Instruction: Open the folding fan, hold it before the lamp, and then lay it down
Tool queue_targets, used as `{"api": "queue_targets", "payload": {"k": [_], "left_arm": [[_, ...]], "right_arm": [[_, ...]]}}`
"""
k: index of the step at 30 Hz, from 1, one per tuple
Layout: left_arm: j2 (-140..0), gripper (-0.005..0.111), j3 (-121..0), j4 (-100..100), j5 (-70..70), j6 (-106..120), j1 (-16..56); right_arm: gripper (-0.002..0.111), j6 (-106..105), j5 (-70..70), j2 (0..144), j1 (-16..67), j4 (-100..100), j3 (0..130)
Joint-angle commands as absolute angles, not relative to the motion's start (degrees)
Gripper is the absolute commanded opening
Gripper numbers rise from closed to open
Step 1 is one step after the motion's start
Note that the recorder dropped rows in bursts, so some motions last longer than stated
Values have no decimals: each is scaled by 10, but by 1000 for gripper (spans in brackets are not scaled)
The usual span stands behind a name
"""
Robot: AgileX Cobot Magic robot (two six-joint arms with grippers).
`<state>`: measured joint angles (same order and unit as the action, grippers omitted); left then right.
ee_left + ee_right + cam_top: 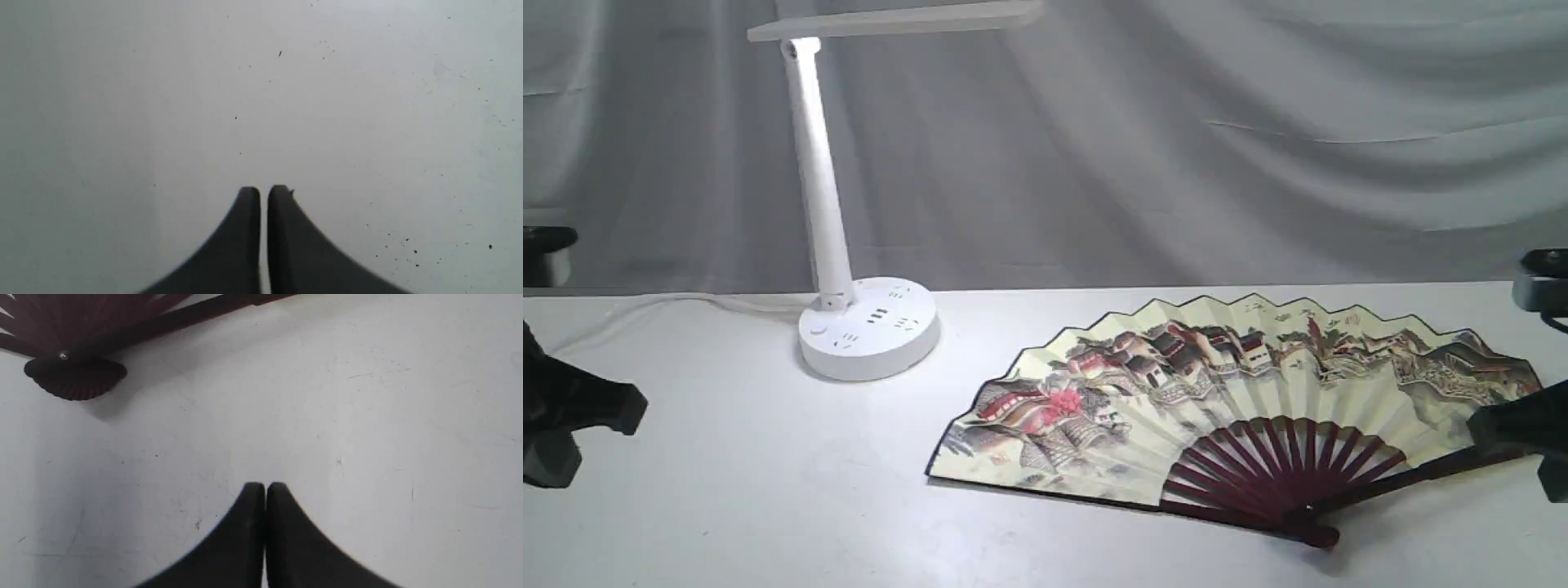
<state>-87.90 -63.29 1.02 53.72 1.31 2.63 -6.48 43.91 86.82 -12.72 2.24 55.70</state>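
Exterior view: the lamp [821, 188] stands upright on the white table [768, 490], its round base with sockets and buttons resting flat, its slim stem rising to a long flat head that reaches out level, toward the side where the folding fan [1225, 384] lies. The fan is spread fully open and lies flat on the table, well apart from the lamp's base, off to the side and nearer the camera than the lamp. Its painted cream leaf faces up, the zigzag rim is turned toward the back, and the maroon ribs gather at a pivot on the edge nearest the camera. A pale cable [686, 300] runs from the lamp's base along the table, away from the fan. A grey draped cloth [1176, 147] hangs behind the lamp. The left gripper [264, 190] sits on the side of the lamp opposite the fan, over bare table; its jaws are drawn together with only a thin slit between them and grasp nothing. The right gripper [265, 485] is beyond the fan from the lamp, over bare table near the fan's pivot and outer rib but apart from them; its jaws are pressed closed and empty.
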Motion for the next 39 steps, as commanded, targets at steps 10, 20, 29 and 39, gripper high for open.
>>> {"api": "queue_targets", "payload": {"k": [10, 20, 29, 39], "left_arm": [[-722, 0, -577, 11, 507, 18, 26], [-539, 0, -526, 10, 491, 19, 26], [-350, 0, -526, 11, 499, 15, 26], [-171, 0, -526, 11, 542, 15, 26]], "right_arm": [[0, -71, 444, 702, -126, 0, 528], [0, -72, 462, 554, -126, -10, 528], [0, -72, 492, 414, -126, -10, 528], [0, -72, 539, 277, -126, -14, 528]]}}
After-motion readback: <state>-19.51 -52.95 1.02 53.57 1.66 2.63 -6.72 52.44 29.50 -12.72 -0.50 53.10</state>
